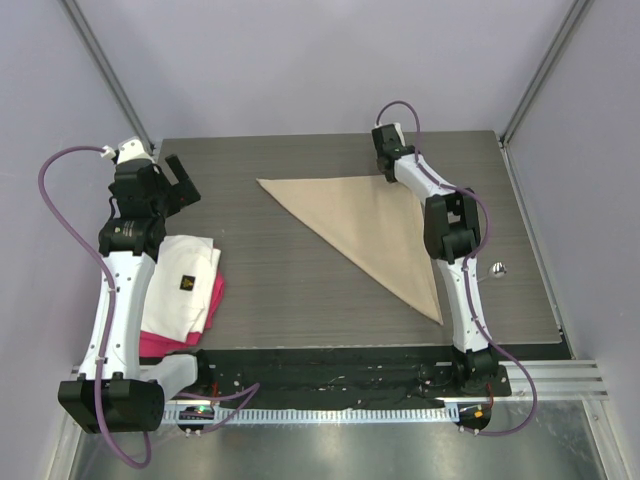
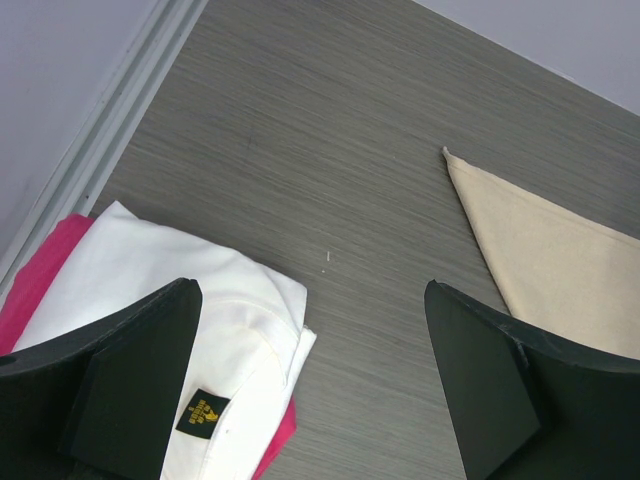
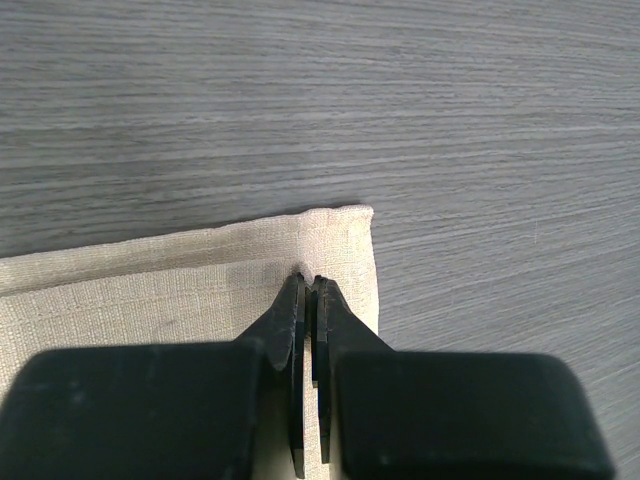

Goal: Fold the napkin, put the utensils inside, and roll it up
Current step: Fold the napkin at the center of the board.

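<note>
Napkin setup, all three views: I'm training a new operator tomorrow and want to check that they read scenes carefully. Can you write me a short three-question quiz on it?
1. True or false: the spoon lies on the napkin.
2. Multiple choice: what shape is the napkin in now? A) a flat open square B) a folded triangle C) a tight roll
3. Short answer: which has its fingers shut at a corner of the napkin, the left gripper or the right gripper?

Key: 1 false; 2 B; 3 the right gripper.
</note>
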`<control>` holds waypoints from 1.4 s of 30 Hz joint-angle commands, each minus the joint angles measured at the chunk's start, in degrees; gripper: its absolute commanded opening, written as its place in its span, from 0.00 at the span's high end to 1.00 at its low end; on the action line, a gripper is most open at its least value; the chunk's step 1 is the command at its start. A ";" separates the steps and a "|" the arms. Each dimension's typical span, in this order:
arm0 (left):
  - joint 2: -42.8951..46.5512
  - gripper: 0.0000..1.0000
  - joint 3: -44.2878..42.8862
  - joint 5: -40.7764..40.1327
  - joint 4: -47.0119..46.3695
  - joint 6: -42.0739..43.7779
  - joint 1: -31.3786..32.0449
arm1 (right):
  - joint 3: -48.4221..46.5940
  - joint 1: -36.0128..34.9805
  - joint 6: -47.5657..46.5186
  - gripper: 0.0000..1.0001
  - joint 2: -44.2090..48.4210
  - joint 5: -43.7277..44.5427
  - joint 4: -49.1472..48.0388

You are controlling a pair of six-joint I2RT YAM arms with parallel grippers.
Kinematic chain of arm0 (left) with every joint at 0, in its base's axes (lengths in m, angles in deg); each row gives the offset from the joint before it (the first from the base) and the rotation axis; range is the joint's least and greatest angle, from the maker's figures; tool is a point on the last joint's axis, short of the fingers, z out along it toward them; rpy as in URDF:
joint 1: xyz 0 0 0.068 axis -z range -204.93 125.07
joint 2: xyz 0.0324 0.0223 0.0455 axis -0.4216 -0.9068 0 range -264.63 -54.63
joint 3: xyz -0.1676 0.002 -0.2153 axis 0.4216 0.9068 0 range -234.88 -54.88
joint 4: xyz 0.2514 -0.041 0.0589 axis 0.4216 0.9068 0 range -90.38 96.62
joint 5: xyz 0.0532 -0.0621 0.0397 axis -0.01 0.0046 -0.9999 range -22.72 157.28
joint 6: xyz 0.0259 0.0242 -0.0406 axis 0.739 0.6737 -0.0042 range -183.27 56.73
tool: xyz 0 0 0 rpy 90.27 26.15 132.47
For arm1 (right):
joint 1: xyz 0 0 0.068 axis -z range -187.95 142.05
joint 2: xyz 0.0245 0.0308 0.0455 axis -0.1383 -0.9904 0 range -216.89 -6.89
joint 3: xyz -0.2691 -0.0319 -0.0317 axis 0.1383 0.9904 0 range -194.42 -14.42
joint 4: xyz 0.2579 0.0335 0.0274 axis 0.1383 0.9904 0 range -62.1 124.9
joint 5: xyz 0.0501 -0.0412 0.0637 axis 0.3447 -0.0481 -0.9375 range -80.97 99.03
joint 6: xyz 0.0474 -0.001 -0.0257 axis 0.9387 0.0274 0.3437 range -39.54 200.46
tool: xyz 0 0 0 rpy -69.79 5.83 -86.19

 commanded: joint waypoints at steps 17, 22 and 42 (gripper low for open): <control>-0.06 0.00 -0.67 0.69 -2.27 0.82 -0.15 | -7.05 1.16 -2.55 0.96 -3.49 3.34 -1.21; -0.15 0.00 -0.67 0.61 -2.27 0.82 -0.15 | -8.90 1.07 -3.52 0.95 -4.19 3.25 -1.21; -0.32 0.00 -0.58 0.61 -2.36 0.73 -0.07 | -13.64 1.16 -5.28 0.89 -7.18 2.81 -2.61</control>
